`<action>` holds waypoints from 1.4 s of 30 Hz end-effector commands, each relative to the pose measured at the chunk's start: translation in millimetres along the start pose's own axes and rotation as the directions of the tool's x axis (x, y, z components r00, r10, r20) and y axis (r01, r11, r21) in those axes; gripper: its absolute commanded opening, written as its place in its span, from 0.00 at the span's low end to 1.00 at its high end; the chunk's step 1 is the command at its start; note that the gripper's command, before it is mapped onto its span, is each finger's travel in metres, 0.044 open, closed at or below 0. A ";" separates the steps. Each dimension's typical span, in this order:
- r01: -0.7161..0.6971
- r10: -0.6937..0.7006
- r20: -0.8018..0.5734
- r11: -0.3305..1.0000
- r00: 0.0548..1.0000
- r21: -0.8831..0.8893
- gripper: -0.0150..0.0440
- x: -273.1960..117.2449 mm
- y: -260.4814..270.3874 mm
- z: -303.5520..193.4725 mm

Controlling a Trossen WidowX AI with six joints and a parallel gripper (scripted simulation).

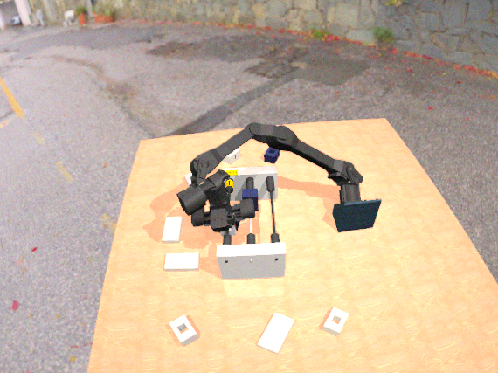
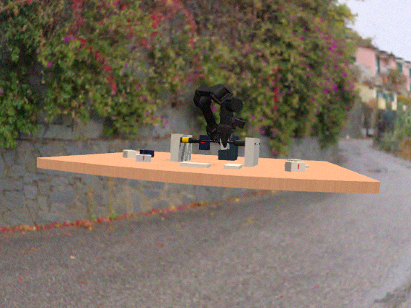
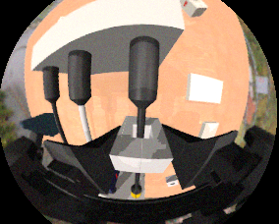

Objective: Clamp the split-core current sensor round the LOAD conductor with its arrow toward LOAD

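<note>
My gripper (image 1: 224, 228) (image 2: 224, 144) (image 3: 140, 127) is shut on the grey-white current sensor (image 3: 140, 163). The sensor's window is round the thin black conductor (image 3: 140, 120), the leftmost of three in the top view. That conductor carries a yellow band (image 1: 230, 183) (image 2: 184, 140) near the rear block, which has a yellow label (image 1: 231, 172) on top; its text is too blurred to read. In the top and exterior views the fingers hide most of the sensor. The sensor's arrow is not visible, and I cannot tell whether its latch is caught.
A dark blue sensor (image 1: 248, 194) (image 2: 204, 143) hangs on the middle conductor, close beside my gripper. Grey-white blocks stand at the front (image 1: 253, 263) and rear (image 1: 262, 176) of the conductors. Flat white plates (image 1: 182, 261) (image 1: 172, 229) lie left; another blue block (image 1: 271, 155) lies behind.
</note>
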State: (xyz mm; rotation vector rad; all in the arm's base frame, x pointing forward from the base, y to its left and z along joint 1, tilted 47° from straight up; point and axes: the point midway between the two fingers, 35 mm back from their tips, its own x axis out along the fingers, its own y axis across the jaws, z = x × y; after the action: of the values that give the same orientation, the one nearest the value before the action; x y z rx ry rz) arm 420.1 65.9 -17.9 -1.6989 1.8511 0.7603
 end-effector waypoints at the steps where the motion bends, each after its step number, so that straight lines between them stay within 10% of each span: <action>1: 0.002 -0.002 0.004 1.000 1.000 0.002 0.25 -2.2 0.6 1.7; 20: 0.001 -0.001 0.002 1.000 1.000 0.001 0.25 3.1 1.0 1.2; 30: 0.001 -0.001 0.001 1.000 1.000 0.002 0.68 0.8 0.9 0.9; 42: 0.001 -0.001 0.001 1.000 1.000 0.002 0.68 0.8 0.9 0.9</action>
State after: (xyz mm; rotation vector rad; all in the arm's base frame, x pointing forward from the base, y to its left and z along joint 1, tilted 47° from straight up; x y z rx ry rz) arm 419.1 65.8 -19.3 -1.6976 1.8499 0.7587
